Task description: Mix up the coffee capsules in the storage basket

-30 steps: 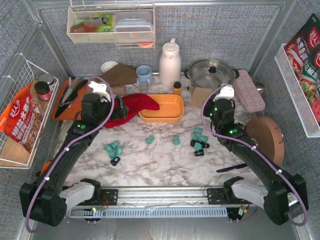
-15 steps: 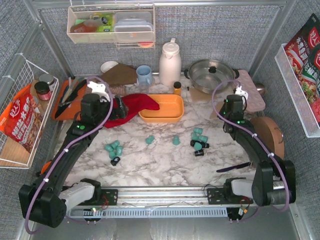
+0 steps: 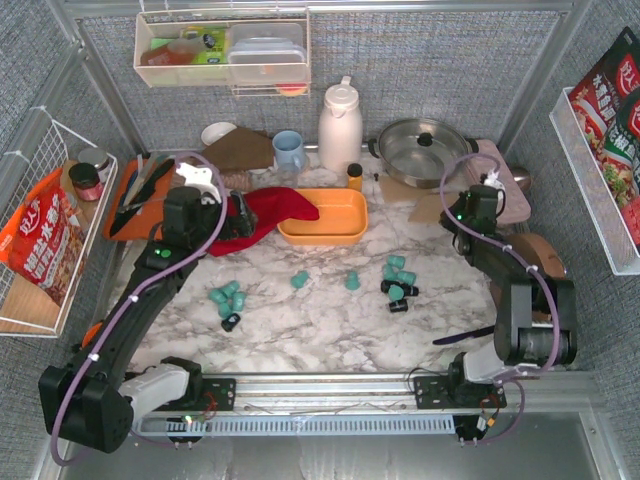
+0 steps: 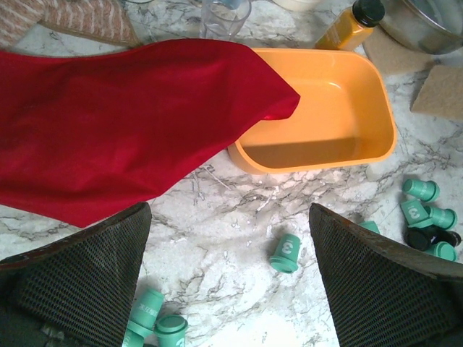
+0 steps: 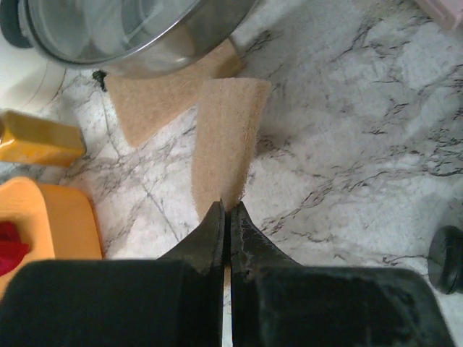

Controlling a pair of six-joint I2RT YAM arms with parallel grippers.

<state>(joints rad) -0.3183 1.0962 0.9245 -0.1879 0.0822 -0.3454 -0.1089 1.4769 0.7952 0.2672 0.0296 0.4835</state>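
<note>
The right arm has moved right and down beside the steel pot with a tan mat and now stands folded at the far right of the counter (image 3: 330, 335). The left arm has not shifted, and no capsule has changed place.

The capsules all lie on the bare counter in a left cluster, a loose pair in the middle and a right cluster. They are mostly teal, with a few black among them. The storage basket (image 3: 335, 213) sits just beyond them, at the far middle. What shows of its floor holds no capsules, so the mixing has not begun and the pods probably have to go in first.

A red cloth (image 4: 123, 116) lies with one corner draped over the basket's left end, hiding that part.

The left hand (image 4: 228, 217) hangs near the cloth with its fingers spread fully wide and nothing between them. The right hand (image 5: 226, 210) is pressed fully closed and holds the tan mat by its edge. It points down beside the steel pot (image 5: 108, 29).

The right hand looks set to act next, by letting go of the mat; the left hand may follow, most likely on the cloth, which could get in the way of loading.
</note>
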